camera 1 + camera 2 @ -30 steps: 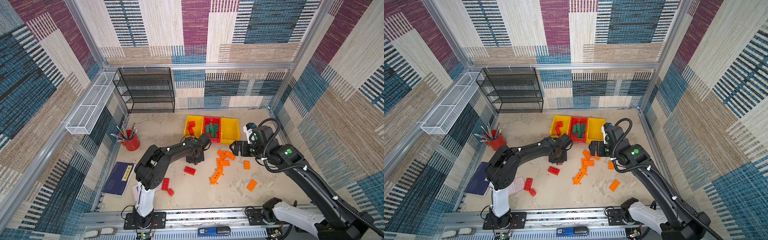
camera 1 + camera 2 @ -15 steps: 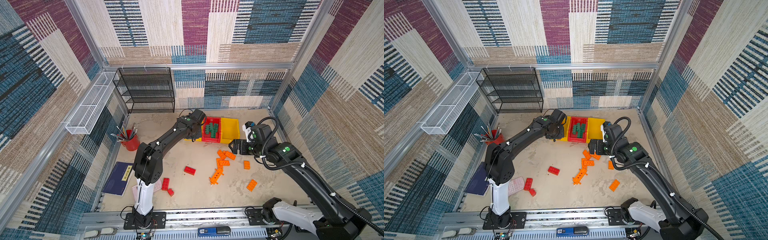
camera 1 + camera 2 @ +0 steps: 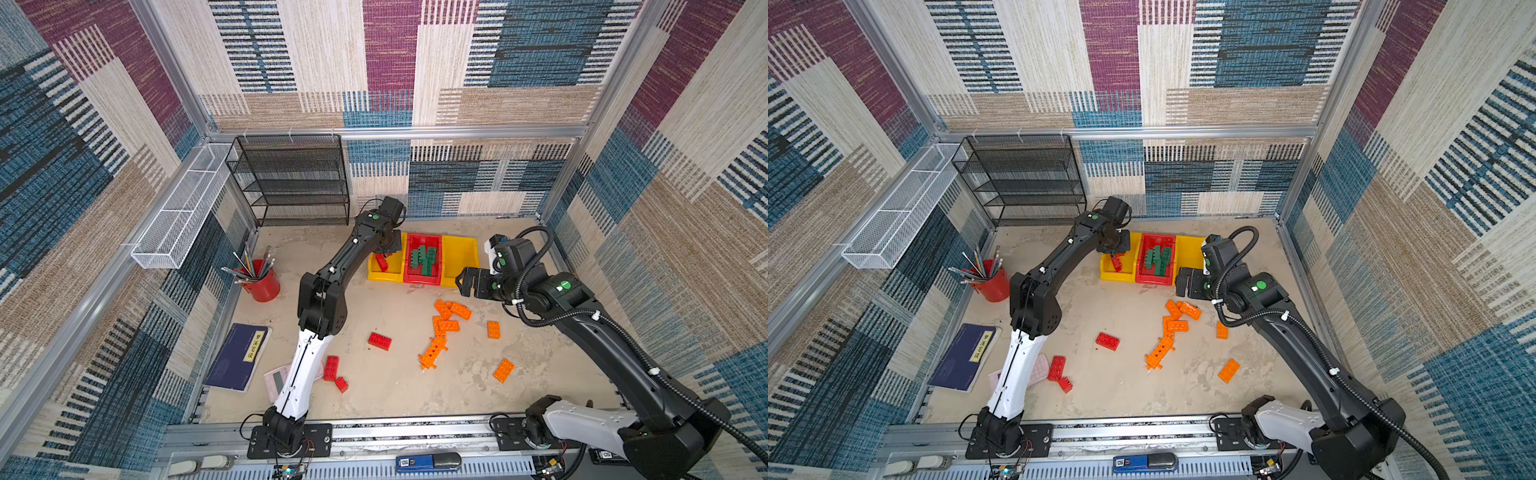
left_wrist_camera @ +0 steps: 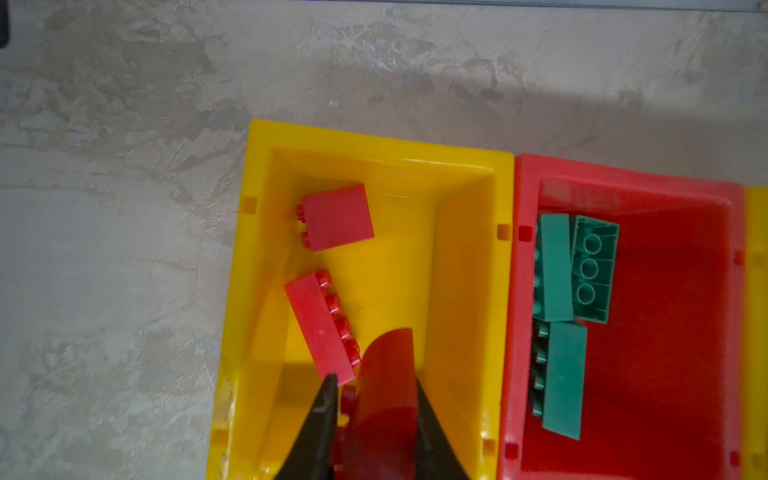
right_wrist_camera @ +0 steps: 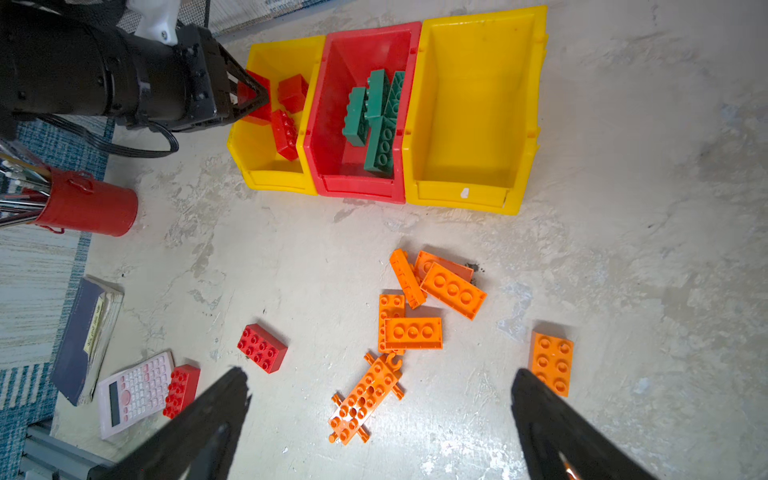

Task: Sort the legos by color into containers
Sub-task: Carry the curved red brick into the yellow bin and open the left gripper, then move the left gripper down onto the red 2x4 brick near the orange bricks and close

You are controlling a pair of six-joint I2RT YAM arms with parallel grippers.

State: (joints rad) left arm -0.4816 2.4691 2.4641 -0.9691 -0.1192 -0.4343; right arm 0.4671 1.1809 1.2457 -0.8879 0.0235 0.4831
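clamping a red lego (image 4: pixel 386 415), left hand (image 4: pixel 374 380) is clear only in wrist views; right hand (image 5: pixel 380 374) apart.

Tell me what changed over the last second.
The left end effector swung from mid-table, beside the loose red brick, back to the left yellow bin, and is shut on the held red brick above it. The right end effector stayed open, nearly in place. The orange bricks and that loose brick did not move.

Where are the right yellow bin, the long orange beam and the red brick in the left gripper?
right yellow bin (image 5: pixel 469 104): right wrist view, bare floor.
long orange beam (image 5: pixel 365 397): right wrist view, studded middle.
held red brick (image 4: pixel 386 395): left wrist view, smooth side.
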